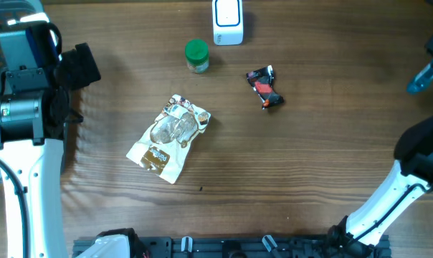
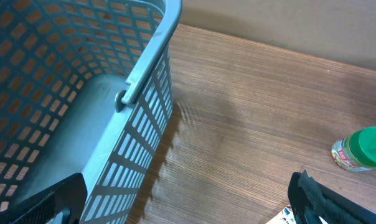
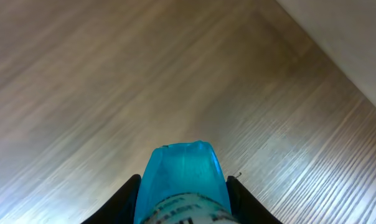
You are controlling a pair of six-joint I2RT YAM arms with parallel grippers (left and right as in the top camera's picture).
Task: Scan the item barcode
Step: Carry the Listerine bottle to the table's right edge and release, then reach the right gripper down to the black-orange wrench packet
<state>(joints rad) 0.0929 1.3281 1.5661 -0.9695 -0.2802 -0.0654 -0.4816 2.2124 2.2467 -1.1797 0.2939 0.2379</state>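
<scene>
Right tool [image 3: 182, 208] partly closed, gripping blue item [image 3: 180, 171] between fingers, lifting it off counter [image 3: 113, 74], label probably facing down. White box [image 1: 227, 21], likely scanner, well left of it. Left tool [image 2: 185, 208] hanging wide open, empty, basket [image 2: 82, 93] just beside it.

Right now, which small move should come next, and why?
Probably swing the left gripper, open and empty by the basket, toward the snack bag: the right gripper clamps a blue object, likely a bottle, and no item is lifted yet.
</scene>
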